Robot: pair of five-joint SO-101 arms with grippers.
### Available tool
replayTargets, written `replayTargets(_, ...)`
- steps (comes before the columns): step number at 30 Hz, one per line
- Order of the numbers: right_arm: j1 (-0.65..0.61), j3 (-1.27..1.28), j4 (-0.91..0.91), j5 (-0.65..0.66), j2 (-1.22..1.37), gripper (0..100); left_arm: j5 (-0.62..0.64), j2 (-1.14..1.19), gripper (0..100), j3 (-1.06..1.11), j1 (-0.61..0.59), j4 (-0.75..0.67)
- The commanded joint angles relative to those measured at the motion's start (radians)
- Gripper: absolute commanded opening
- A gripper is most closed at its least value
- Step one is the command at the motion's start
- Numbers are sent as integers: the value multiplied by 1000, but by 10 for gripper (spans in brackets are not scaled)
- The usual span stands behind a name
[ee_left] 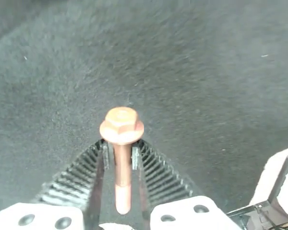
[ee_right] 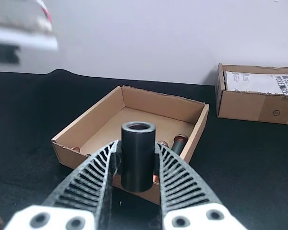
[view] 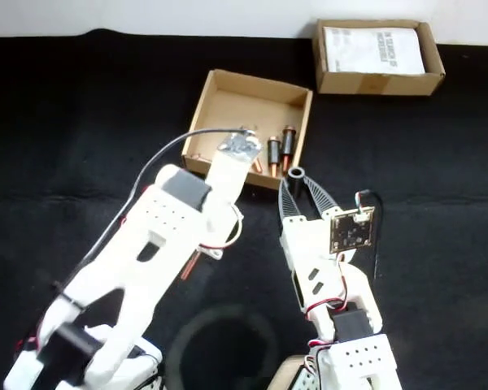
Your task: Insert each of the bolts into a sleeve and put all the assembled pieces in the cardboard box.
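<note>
Between right claw tips stands sleeve.

right gripper clamps upright sleeve; cardboard box behind

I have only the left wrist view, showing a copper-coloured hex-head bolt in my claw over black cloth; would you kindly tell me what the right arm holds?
Observer: The right claw is shut on a black cylindrical metal sleeve, upright, bore open upward.
Operator: Thank you; where is it?
Observer: Beside the near right corner of the open brown cardboard box.
Operator: Is anything inside?
Observer: At least two assembled bolt-and-sleeve pieces lie by its right wall.
</note>
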Motion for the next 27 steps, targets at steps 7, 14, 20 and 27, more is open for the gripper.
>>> replayTargets(7, -21, 105, 1, -63, -28, 7, 166, -312, 8, -8, 50, -292)
replayTargets(14, -22, 96, -2, -80, -28, 7, 164, -549, 8, 288, 48, -784)
replayTargets(20, -24, 97, -2, -81, -28, 7, 163, -699, 9, 545, 48, -1211)
replayTargets(27, -73, 101, -2, -81, -28, 7, 46, -719, 9, 576, 51, -1421)
